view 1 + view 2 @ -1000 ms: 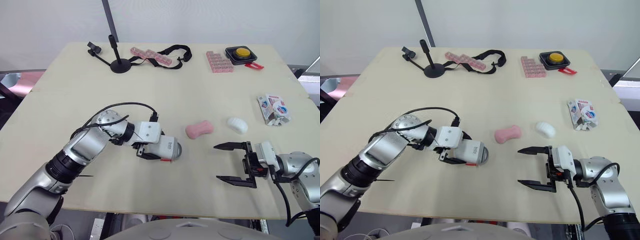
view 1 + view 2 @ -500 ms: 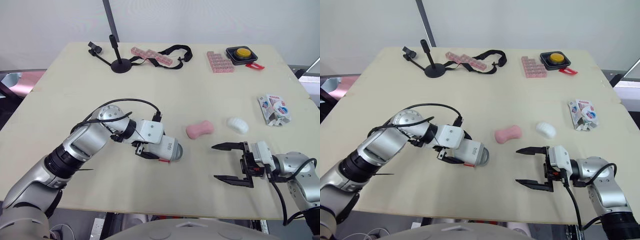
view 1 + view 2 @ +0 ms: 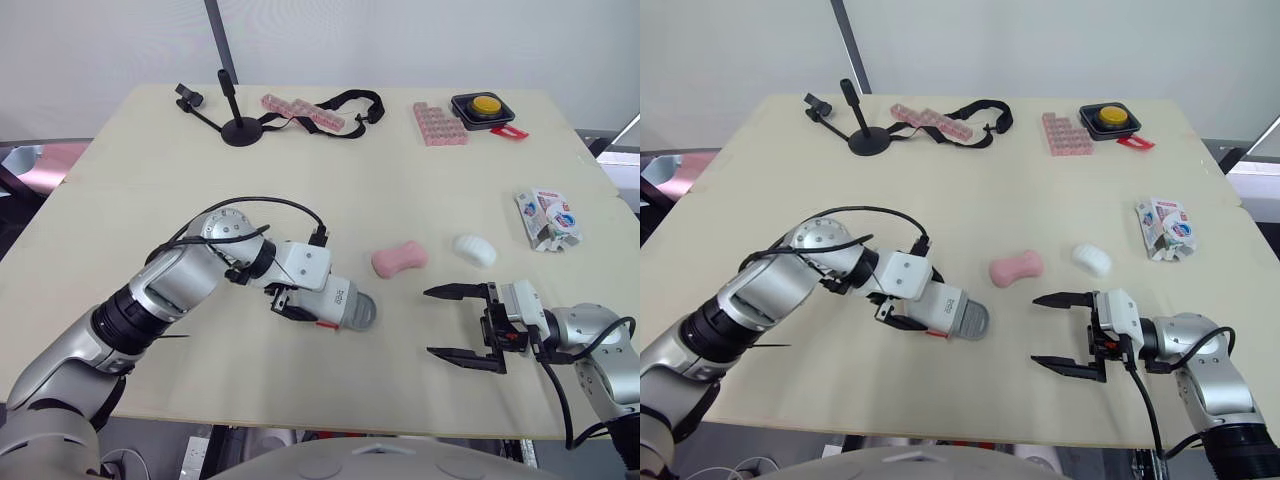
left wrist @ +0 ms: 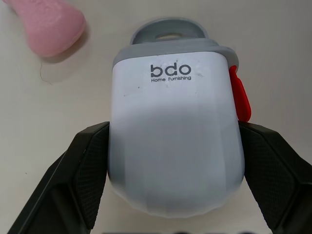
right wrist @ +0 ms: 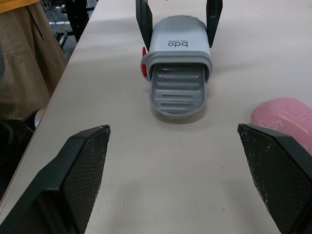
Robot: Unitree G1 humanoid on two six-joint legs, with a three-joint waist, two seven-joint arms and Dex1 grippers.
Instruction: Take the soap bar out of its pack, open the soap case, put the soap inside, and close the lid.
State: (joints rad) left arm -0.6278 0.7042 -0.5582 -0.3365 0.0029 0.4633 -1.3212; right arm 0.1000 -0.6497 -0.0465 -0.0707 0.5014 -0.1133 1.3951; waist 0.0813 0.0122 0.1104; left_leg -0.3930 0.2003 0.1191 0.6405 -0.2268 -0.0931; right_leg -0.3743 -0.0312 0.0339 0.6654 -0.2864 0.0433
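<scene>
The white soap case (image 3: 332, 295) lies on the table with my left gripper (image 4: 174, 141) shut on its sides. A grey ribbed tray (image 5: 178, 92) sticks out of the case's end that faces my right gripper, and a red latch (image 4: 240, 95) shows on one side. The bare pink soap bar (image 3: 399, 258) lies just right of the case. Farther right is a small white oval object (image 3: 474, 249). The torn soap pack (image 3: 546, 218) lies near the right table edge. My right gripper (image 3: 432, 322) hovers open in front of the soap, fingers pointing at the case.
At the back of the table stand a black stand (image 3: 235, 120), a black strap with a pink block strip (image 3: 300, 110), a pink block plate (image 3: 438, 124) and a yellow button in a black box (image 3: 484, 106). The table's near edge (image 3: 350, 430) runs just below both grippers.
The grey tray has come out of the end of the soap case, which has shifted slightly right with my left gripper. My right gripper has edged a little left, still open.
</scene>
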